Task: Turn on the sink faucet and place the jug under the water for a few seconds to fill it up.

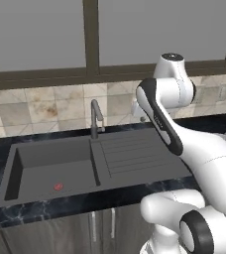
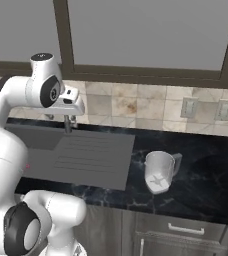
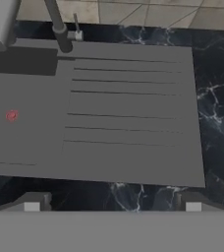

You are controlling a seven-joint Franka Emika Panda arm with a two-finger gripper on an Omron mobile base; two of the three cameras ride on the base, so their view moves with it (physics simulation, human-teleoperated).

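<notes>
The sink (image 1: 50, 163) is dark grey, with a red drain mark and a ribbed drainboard (image 3: 133, 123) on its right. At the sink's back edge stands the sink faucet (image 1: 96, 119), a slim dark tap whose stem and small side lever (image 3: 75, 30) appear at the top of the hand view. My gripper (image 3: 112, 204) hovers over the drainboard, open, its fingertips (image 3: 33, 202) wide apart with nothing between them. The white hand (image 2: 70, 106) hangs close to the faucet. The jug (image 2: 161, 172), pale and translucent, stands on the counter to the right of the sink, apart from the gripper. The water is out of view.
Black marbled counter (image 2: 206, 170) surrounds the sink. A tiled backsplash with two wall outlets (image 2: 188, 107) rises behind it, under a window. A thicker grey tube (image 3: 1, 22) crosses the hand view's top left corner. Cabinet fronts (image 2: 186, 230) run below the counter.
</notes>
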